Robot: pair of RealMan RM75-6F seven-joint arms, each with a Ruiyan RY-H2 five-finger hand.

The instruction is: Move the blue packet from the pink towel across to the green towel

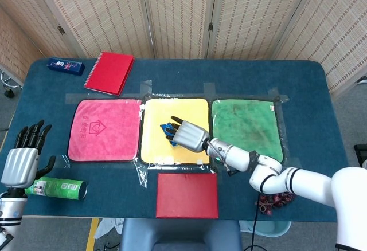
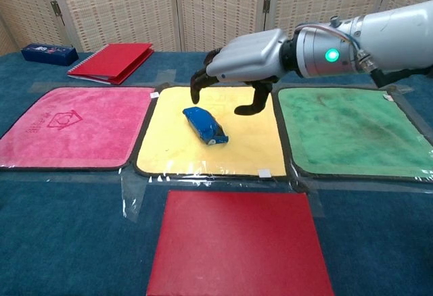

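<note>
The blue packet (image 2: 204, 124) lies on the yellow towel (image 2: 237, 149), between the pink towel (image 2: 71, 126) and the green towel (image 2: 352, 130). My right hand (image 2: 240, 56) hovers just above the packet with its fingers spread and curved down, holding nothing. In the head view that right hand (image 1: 186, 135) covers part of the packet (image 1: 167, 128), leaving both its ends showing. My left hand (image 1: 22, 159) is open at the table's left edge, well away from the pink towel (image 1: 104, 129). Nothing lies on the green towel (image 1: 246, 128).
A red mat (image 2: 240, 242) lies in front of the yellow towel. A red spiral notebook (image 2: 111, 61) and a blue box (image 2: 49, 53) sit at the back left. A green can (image 1: 62, 188) lies by my left hand, and grapes (image 1: 275, 198) lie at the front right.
</note>
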